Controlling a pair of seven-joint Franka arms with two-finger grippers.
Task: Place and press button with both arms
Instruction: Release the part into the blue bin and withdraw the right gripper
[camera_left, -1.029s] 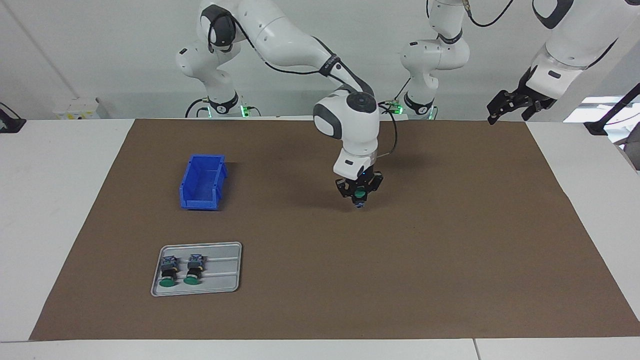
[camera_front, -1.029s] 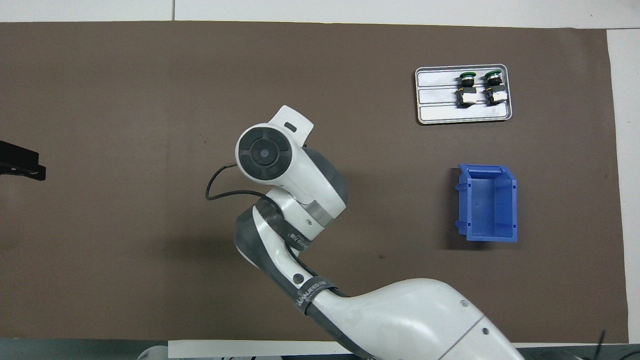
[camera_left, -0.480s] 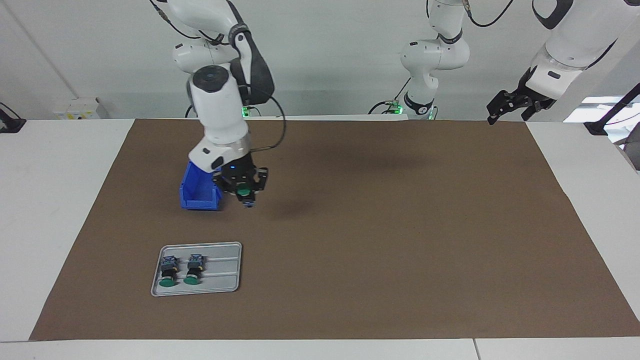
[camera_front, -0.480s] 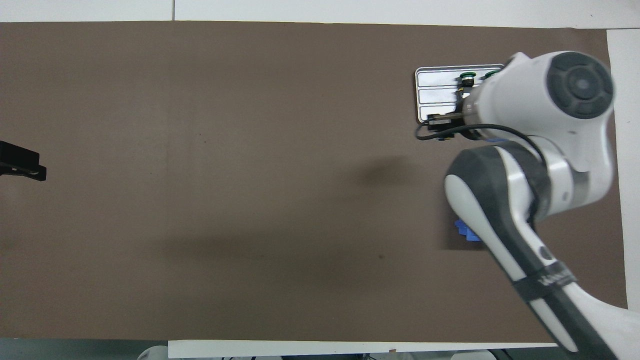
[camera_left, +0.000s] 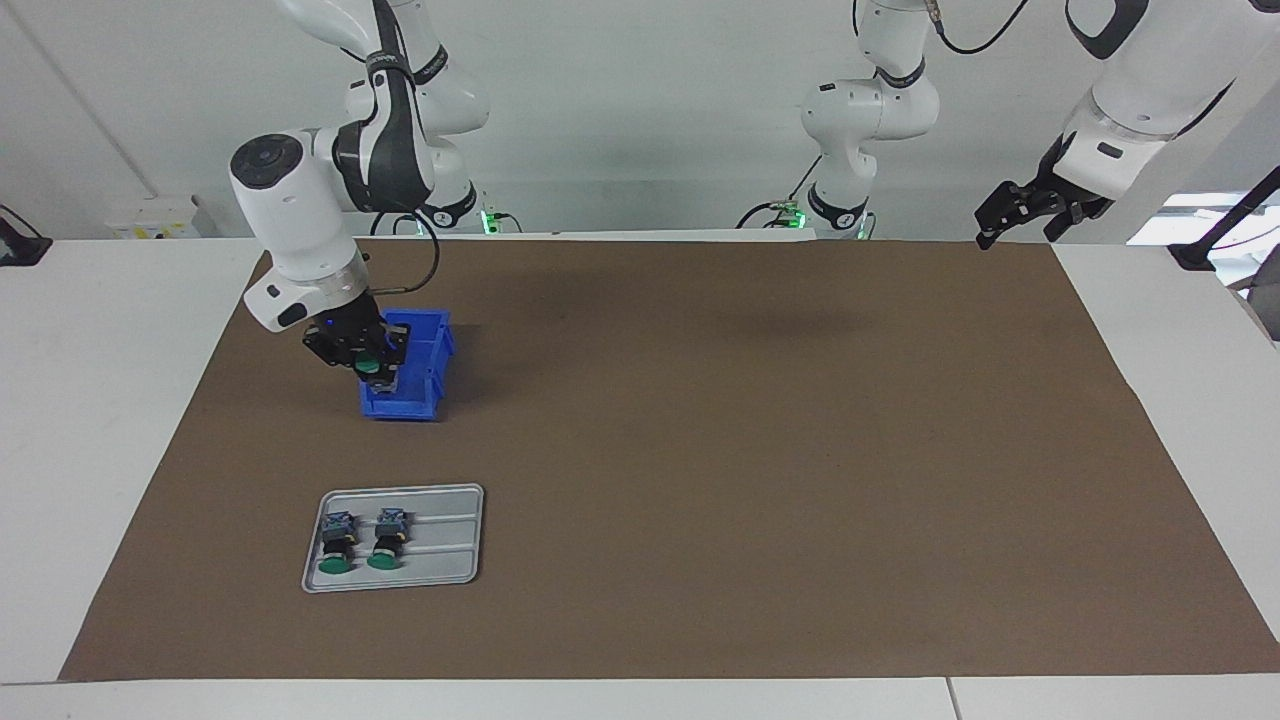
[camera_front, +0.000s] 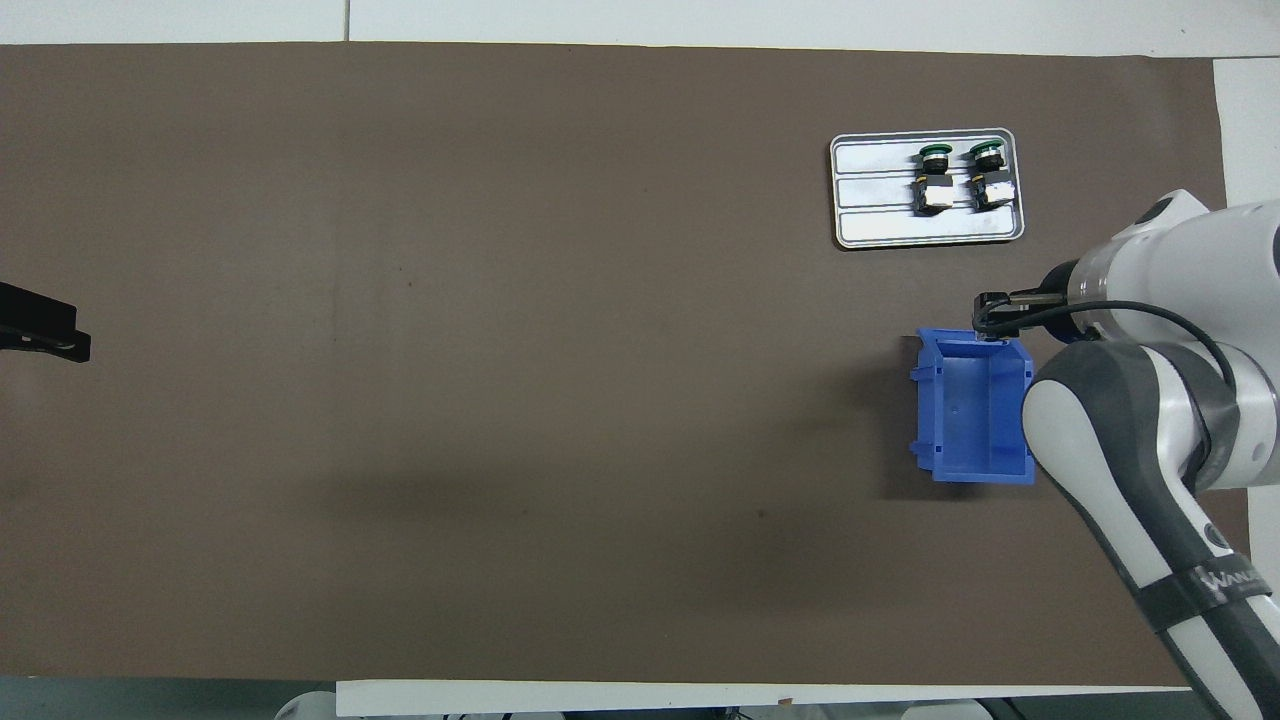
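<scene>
Green-capped button (camera_left: 369, 366): clenched in the right gripper (camera_left: 374, 370), held over the blue bin (camera_left: 418, 392), apparently for dropping in. Two more buttons (camera_left: 362, 540) are kept on the metal tray (camera_left: 450, 570). Left gripper (camera_left: 1030, 212): released, waiting aloft.

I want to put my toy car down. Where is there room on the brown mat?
The mat lies bare from the blue bin and tray to the left arm's end. Crowded: the bin, with the right gripper holding a button over it.
</scene>
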